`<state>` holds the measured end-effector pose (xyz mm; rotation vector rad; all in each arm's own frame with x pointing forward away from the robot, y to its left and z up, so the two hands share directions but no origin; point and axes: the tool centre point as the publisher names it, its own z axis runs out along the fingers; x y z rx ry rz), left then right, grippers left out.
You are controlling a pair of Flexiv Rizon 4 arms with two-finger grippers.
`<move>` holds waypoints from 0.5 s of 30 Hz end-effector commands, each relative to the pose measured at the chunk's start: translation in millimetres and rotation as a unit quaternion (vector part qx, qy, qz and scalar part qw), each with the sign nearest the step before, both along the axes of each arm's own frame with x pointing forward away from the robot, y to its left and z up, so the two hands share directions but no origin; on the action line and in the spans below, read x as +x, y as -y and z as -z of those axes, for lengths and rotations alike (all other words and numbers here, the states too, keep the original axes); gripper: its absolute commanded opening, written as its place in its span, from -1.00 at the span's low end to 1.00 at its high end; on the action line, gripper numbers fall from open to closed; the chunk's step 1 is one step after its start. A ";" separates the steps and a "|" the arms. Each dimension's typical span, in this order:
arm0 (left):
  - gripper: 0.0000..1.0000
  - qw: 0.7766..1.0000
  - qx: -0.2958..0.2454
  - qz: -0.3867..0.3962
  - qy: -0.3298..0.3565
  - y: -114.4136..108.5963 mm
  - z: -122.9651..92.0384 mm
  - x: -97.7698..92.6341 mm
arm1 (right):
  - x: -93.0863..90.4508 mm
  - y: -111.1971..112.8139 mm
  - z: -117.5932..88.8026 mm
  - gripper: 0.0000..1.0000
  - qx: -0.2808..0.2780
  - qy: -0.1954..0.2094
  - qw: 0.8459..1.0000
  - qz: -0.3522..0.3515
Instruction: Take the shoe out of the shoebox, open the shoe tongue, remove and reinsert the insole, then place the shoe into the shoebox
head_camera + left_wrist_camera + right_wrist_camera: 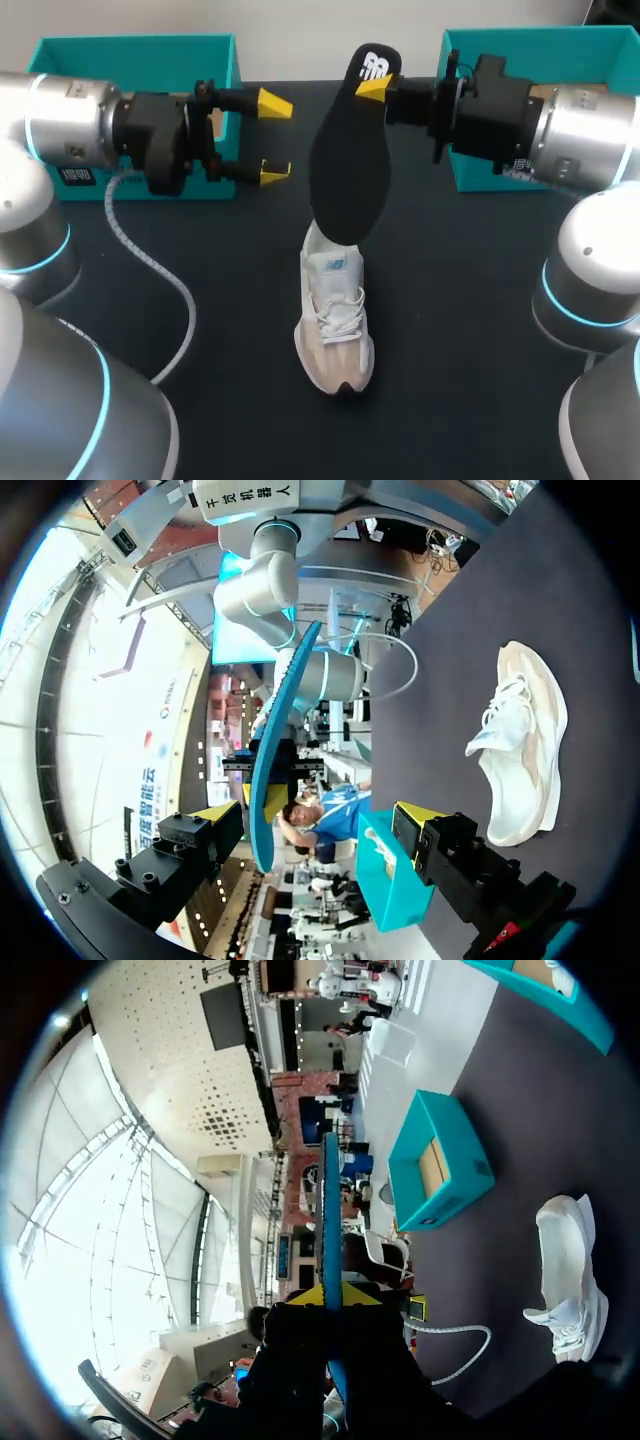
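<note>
Head view, right jaws pinching black insole (350,170) above white shoe (335,320), left jaws wide, near insole

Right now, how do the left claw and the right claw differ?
The left claw is open and holds nothing; the right claw is shut on one end of the black insole. The left claw's yellow tips stand well apart, while the right claw's tips pinch the insole from both sides. Both share yellow tips and point in toward the middle, above the shoe.
</note>
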<state>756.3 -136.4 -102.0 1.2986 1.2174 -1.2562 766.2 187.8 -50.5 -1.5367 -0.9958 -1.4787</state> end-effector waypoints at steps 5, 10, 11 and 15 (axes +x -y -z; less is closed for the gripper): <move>1.00 0.999 -0.033 -0.025 0.001 2.0 5.1 -12.2 | 22.1 -24.5 21.4 -1.00 -0.004 -0.046 0.999 -0.011; 1.00 0.999 -0.033 -0.025 0.012 13.7 3.7 -24.2 | 25.5 -25.2 36.0 -1.00 0.003 -0.073 0.997 -0.017; 1.00 0.999 -0.030 -0.021 0.014 14.7 4.5 -26.2 | 25.0 -23.7 38.9 -1.00 -0.009 -0.087 0.996 -0.011; 1.00 0.999 -0.028 -0.031 0.006 16.2 8.5 -26.3 | 25.6 -20.0 43.0 -1.00 -0.019 -0.096 0.995 -0.009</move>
